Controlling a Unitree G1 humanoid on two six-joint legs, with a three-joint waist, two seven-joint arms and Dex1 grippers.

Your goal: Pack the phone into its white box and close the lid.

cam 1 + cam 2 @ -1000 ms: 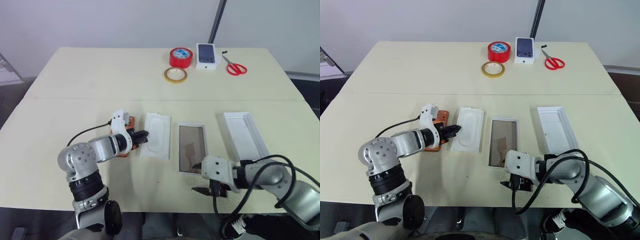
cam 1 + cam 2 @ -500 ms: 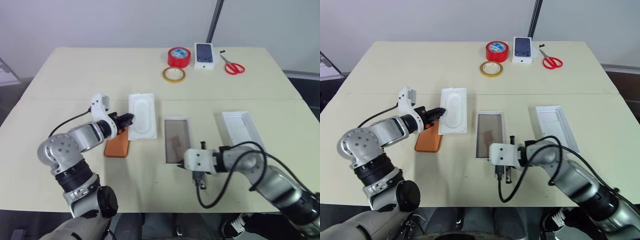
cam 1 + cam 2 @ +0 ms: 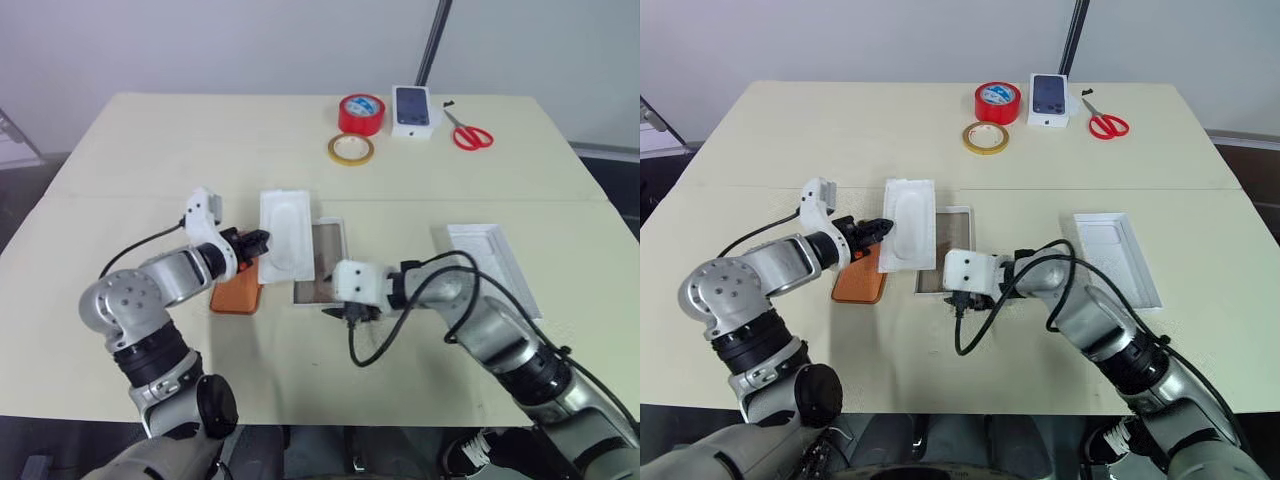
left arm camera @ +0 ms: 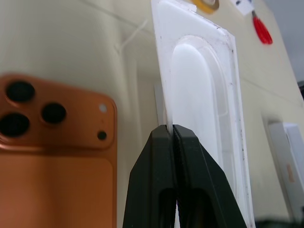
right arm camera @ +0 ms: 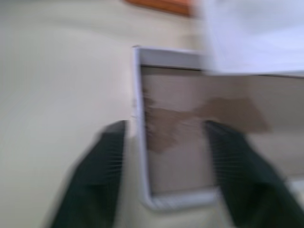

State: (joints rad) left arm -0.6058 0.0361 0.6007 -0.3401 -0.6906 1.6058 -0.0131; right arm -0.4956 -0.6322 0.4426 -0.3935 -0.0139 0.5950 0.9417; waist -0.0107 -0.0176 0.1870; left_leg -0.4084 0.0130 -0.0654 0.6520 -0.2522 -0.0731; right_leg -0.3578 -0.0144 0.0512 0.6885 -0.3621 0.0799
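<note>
- The left tool (image 4: pixel 172 132) is pinching the white insert (image 3: pixel 286 236) by its edge, holding it tilted just beside the phone (image 3: pixel 237 296), probably to lay it into the white box.
- The right tool (image 5: pixel 164 142) is standing wide, straddling the near corner of the white box (image 3: pixel 316 266), seemingly to grip or reposition it.
- The phone is lying camera side up on the desk (image 3: pixel 180 140), apart from the box, not yet packed.
- The lid (image 3: pixel 492 262) is waiting beyond the box, well apart from the phone.

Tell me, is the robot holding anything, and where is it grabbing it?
Yes. The left pincer pinches the white insert by its thin side edge. The right pincer is open around the white box's corner, gripping nothing.
</note>
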